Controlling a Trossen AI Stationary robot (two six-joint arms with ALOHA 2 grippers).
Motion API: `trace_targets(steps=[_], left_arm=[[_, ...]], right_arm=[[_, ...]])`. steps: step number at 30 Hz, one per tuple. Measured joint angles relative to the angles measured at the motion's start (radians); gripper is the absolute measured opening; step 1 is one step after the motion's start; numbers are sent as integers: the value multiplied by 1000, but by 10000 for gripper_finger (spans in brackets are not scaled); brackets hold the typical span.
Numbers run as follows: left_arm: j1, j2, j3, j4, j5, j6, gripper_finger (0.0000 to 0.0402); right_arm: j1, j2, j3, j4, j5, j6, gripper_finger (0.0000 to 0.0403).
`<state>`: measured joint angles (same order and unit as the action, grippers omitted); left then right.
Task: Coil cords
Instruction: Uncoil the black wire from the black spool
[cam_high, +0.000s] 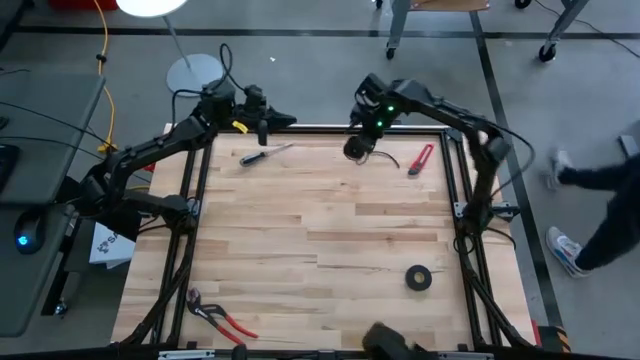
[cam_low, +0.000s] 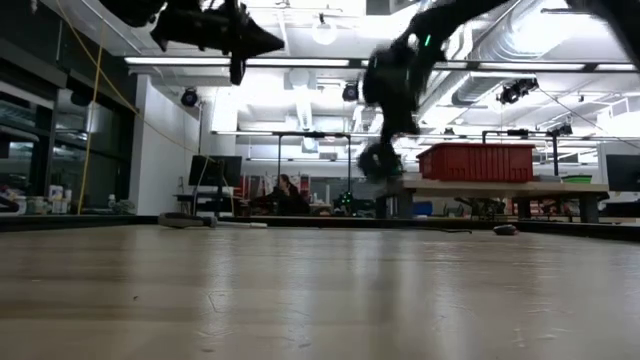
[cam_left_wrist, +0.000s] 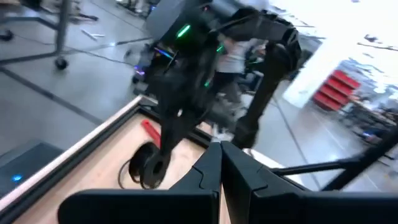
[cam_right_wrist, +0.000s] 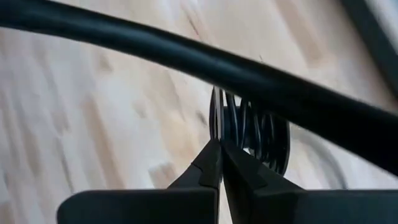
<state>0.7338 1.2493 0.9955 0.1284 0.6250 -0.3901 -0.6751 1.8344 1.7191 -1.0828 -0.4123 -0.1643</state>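
The black cable is wound into a small coil of several loops (cam_high: 356, 150), with a thin tail (cam_high: 386, 158) trailing onto the wood toward the table's right. My right gripper (cam_high: 358, 140) is at the far middle of the table, shut on the coil, which also shows in the right wrist view (cam_right_wrist: 252, 130) and the left wrist view (cam_left_wrist: 149, 165). My left gripper (cam_high: 278, 119) hovers shut and empty above the table's far edge, to the left of the coil. It also shows in the low view (cam_low: 262, 42). My right gripper pinches several loops together at the coil's rim (cam_right_wrist: 231, 127) between its two fingertips. The fingers come from above, pointing down. In the low view the coil (cam_low: 374, 160) hangs below the fingers, above the table top.
A screwdriver (cam_high: 265, 155) lies at the far left. A red-handled tool (cam_high: 420, 160) lies to the right of the coil. A black tape roll (cam_high: 418, 278) sits at the near right. Red-handled pliers (cam_high: 220, 315) lie at the near left. A person (cam_high: 600, 200) walks beyond the table's right edge.
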Motion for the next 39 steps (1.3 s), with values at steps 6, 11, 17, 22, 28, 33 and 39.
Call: trace_targets(steps=[6,11,17,22,28,33,39], left_arm=[[0,5,0,8,23,30,19],[-24,6,1,92,49,109,83],[-58,4,49,102,75,251,174],[-71,-22,56,91,179,261,211],[-118,-66,56,-32,157,243,206],[-196,-53,56,9,6,188,190],[-271,-14,56,89,-96,121,179]], right_arm=[[98,-159,0,227,49,189,0],[198,-194,0,375,134,295,0],[283,-198,0,479,248,317,0],[309,-207,0,531,258,300,0],[316,-244,15,544,299,232,0],[315,-267,32,558,271,196,0],[330,-266,48,570,219,167,0]])
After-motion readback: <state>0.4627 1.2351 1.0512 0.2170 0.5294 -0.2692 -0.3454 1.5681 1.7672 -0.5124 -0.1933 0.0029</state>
